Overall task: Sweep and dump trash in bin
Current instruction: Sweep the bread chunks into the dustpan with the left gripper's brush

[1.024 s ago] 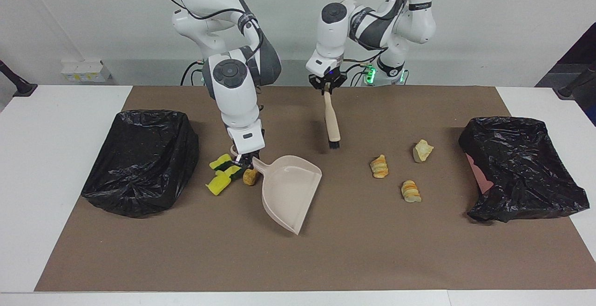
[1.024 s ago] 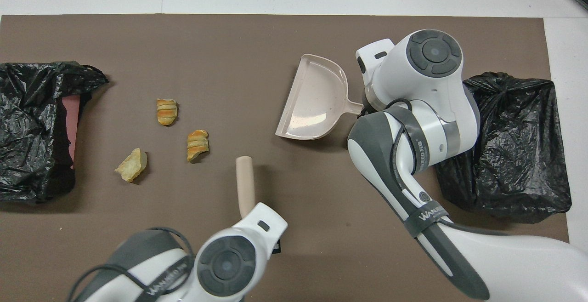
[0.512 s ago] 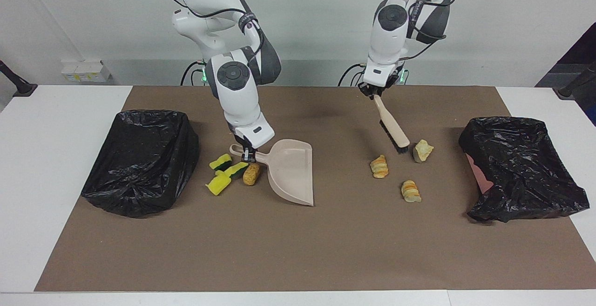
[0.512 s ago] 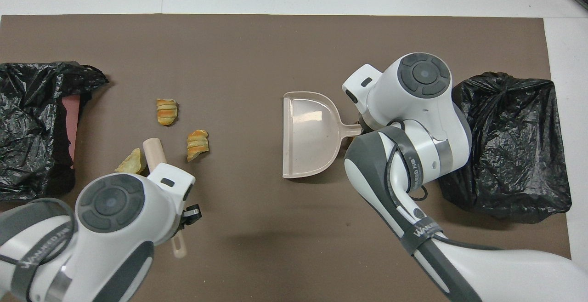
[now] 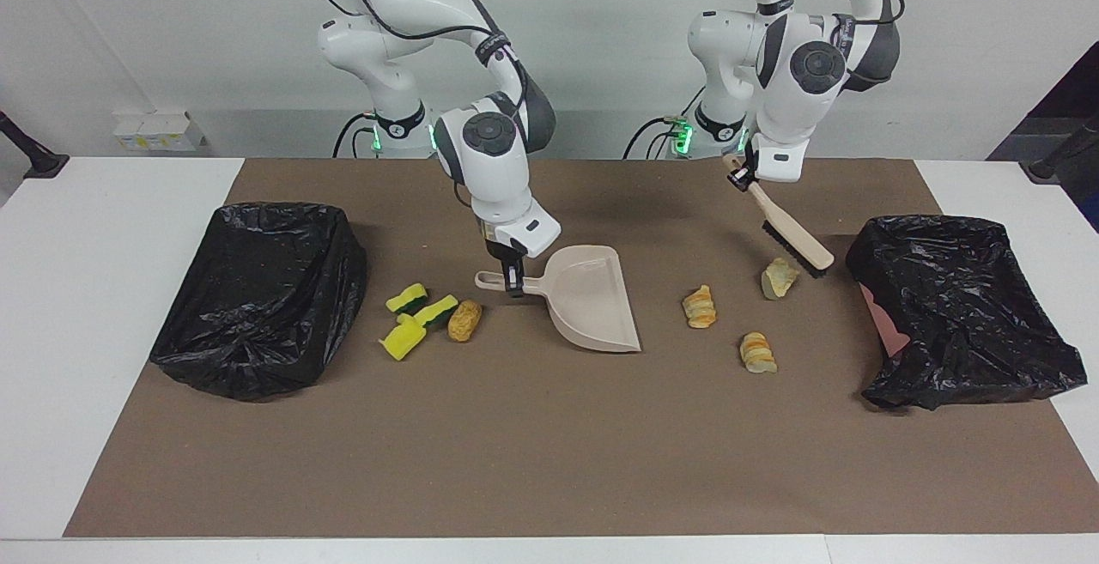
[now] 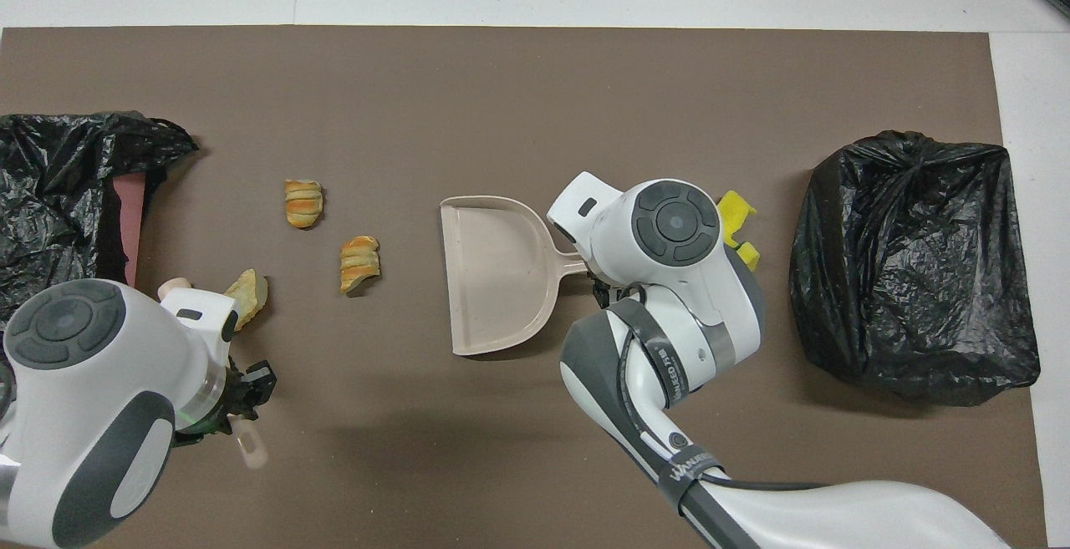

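- Black-lined bin (image 5: 258, 298) at the right arm's end of the counter (image 5: 549, 452); beside it, three yellow sponges (image 5: 412, 315) and brown bun (image 5: 464, 321), unswept.
- Right gripper (image 5: 513, 282), clamped on dustpan (image 5: 592, 306) handle; pan now carried away from the sponges toward mid-counter, mouth turned to the pastries.
- Three pastry pieces (image 5: 701, 306) between pan and second bin (image 5: 962, 315).
- Left gripper (image 5: 743, 176), closed on brush (image 5: 790, 233); bristles now swung past the nearest piece (image 5: 778, 278), probably ready to sweep panward.
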Robot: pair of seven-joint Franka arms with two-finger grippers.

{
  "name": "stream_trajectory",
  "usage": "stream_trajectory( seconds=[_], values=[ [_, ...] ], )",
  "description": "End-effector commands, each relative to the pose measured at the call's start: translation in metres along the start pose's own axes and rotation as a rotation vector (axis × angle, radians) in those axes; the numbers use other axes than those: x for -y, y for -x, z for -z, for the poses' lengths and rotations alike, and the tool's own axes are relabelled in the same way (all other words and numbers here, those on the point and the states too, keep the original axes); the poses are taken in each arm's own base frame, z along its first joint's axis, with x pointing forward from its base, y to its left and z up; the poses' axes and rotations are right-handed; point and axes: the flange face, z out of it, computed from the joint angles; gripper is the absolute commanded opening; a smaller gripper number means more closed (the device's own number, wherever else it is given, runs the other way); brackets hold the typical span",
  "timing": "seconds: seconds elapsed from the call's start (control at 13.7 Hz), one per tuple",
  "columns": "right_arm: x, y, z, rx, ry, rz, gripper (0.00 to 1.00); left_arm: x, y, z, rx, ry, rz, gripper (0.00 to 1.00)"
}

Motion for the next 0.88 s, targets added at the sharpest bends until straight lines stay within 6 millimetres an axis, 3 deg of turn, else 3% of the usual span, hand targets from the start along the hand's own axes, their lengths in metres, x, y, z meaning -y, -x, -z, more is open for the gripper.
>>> stream_trajectory(
  seconds=[0.0, 0.15, 0.29, 0.44, 0.8],
  values=[
    [0.006, 0.002, -0.005, -0.002, -0.002, -0.002, 0.00, 0.026, 0.013, -0.024, 0.035, -0.051, 0.060, 0.00],
    [0.006, 0.002, -0.005, -0.001, -0.001, -0.001, 0.00, 0.023, 0.019, -0.050, 0.055, -0.084, 0.090, 0.00],
    [0.006, 0.002, -0.008, 0.000, -0.004, -0.006, 0.00, 0.016, 0.014, -0.053, 0.032, -0.041, 0.101, 0.00],
    [0.004, 0.000, -0.011, -0.003, 0.004, -0.030, 0.00, -0.004, 0.003, -0.064, 0.020, -0.001, 0.143, 0.00],
    [0.010, -0.023, -0.020, -0.012, 0.012, -0.164, 0.00, -0.043, -0.025, -0.046, 0.010, 0.147, 0.166, 0.00]
  ],
)
